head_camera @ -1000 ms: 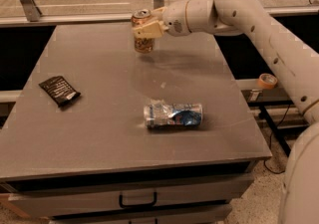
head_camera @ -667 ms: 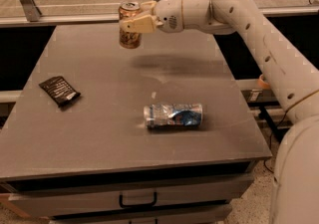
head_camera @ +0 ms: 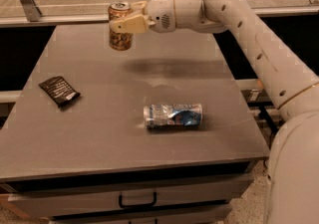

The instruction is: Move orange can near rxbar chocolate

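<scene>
The orange can [head_camera: 120,27] is upright in the air over the far part of the grey table [head_camera: 99,133], held by my gripper [head_camera: 124,22], which is shut on its upper half from the right. The rxbar chocolate [head_camera: 59,90], a flat dark wrapper with white print, lies on the table's left side, well forward and left of the can.
A crushed silver-and-blue can [head_camera: 173,116] lies on its side near the table's middle right. My white arm [head_camera: 259,54] reaches in from the right. A drawer with a handle [head_camera: 137,201] is under the table's front edge. A glass barrier runs behind the table.
My gripper has lifted the orange can and carried it to the left over the far part of the table. The bar and the crushed can have not moved.
</scene>
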`<state>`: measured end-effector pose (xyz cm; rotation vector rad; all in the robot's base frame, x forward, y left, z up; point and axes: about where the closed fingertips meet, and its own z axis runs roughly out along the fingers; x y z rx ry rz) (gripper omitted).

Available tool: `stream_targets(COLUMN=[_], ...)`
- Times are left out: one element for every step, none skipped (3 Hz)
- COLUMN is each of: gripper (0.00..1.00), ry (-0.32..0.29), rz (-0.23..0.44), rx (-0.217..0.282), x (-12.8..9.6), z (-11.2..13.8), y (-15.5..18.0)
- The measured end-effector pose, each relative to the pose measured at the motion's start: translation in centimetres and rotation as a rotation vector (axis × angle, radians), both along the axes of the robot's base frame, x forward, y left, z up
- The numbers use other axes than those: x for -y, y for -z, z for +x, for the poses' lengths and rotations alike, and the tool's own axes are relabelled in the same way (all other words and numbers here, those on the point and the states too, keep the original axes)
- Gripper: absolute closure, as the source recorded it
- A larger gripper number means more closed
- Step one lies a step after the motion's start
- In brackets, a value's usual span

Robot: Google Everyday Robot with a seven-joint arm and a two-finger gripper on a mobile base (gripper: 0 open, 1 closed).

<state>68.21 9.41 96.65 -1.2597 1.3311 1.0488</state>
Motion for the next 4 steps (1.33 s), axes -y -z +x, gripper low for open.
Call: stream_targets(gripper=[1.00,1.00,1.00,0.82], ry=[-0.024,-0.030,-0.015,0.002], rz=[0.021,0.026,0.003,-0.036], rx=[-0.031,-0.061,-0.064,-0.033], x=[-3.0,-5.8,-7.9,-9.5], z=[-1.6,-3.3,-4.7,-5.4], y=[0.1,1.3,3.0,4.5])
